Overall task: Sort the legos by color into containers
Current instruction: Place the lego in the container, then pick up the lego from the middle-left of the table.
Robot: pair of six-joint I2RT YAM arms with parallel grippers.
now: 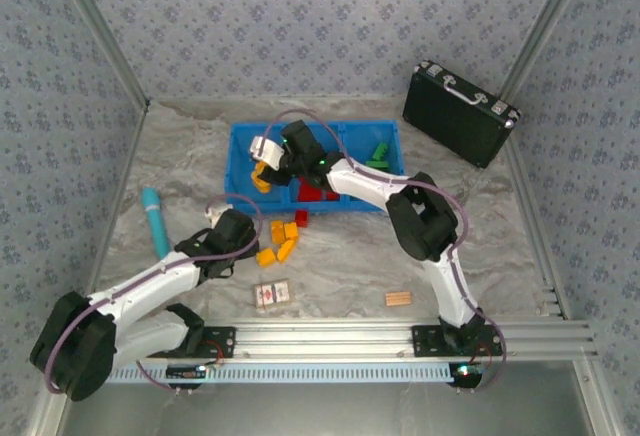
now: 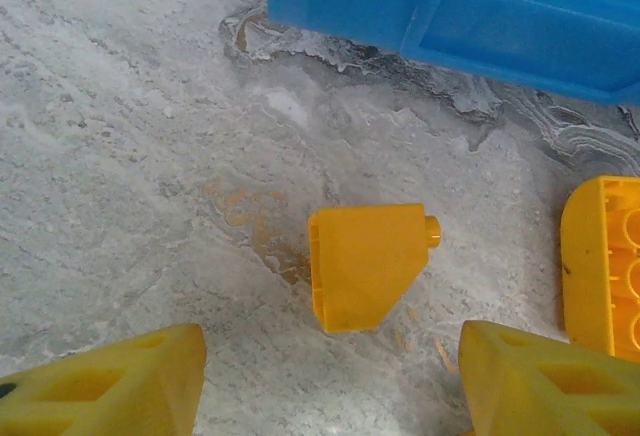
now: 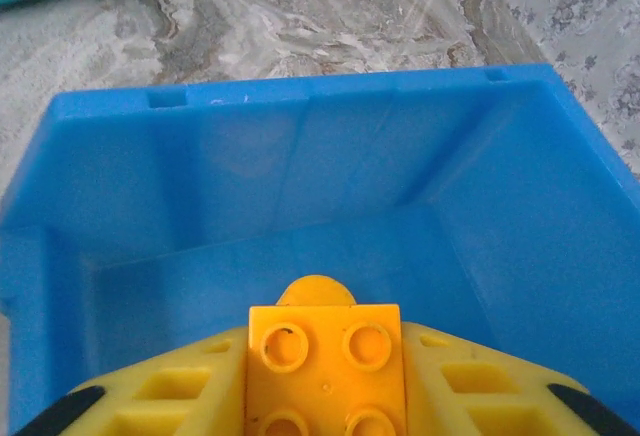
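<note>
Fixed view looking down over table (image 1: 350, 276), 2 close wrist views facing forward-down, all sharing blue tray (image 1: 238, 141)

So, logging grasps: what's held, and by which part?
The right gripper clamps a yellow lego brick by its side faces; the left gripper is open, holding nothing.

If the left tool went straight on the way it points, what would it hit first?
Most likely the yellow brick lying on the table, centred just ahead of the left tool; exact depth is unclear.
</note>
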